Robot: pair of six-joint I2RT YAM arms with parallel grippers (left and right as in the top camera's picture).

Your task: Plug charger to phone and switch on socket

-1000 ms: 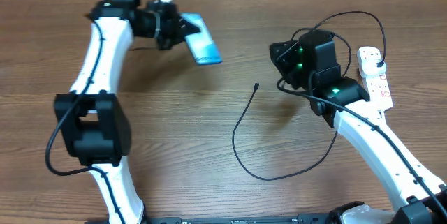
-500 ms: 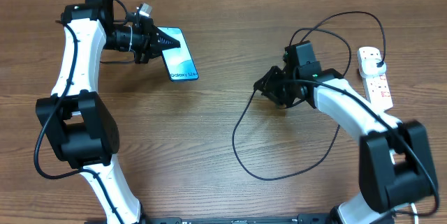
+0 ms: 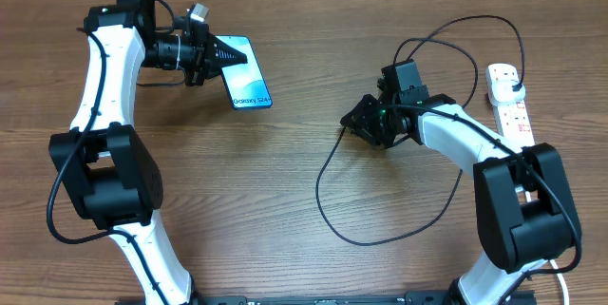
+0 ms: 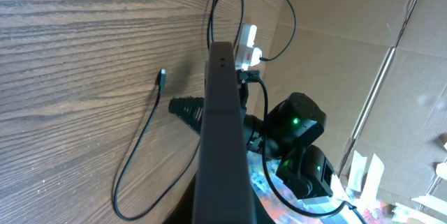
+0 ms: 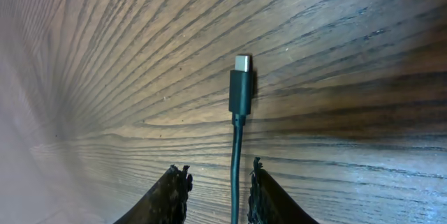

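While the left claw (image 3: 220, 55) grips the phone (image 3: 249, 79), the right claw (image 5: 218, 172) sits narrowly parted astride the charger (image 5: 239, 93) on the counter (image 5: 349, 56).

Left arm (image 3: 100, 67) and right arm (image 3: 458, 136) alike: white tubular links, bulky black joint housings, thin black cable looping outside; small green light at right wrist; right gripper (image 5: 218, 172) black, finger edges ridged.

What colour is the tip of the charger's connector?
The tip is silver, on the black charger; right wrist view shows it best.
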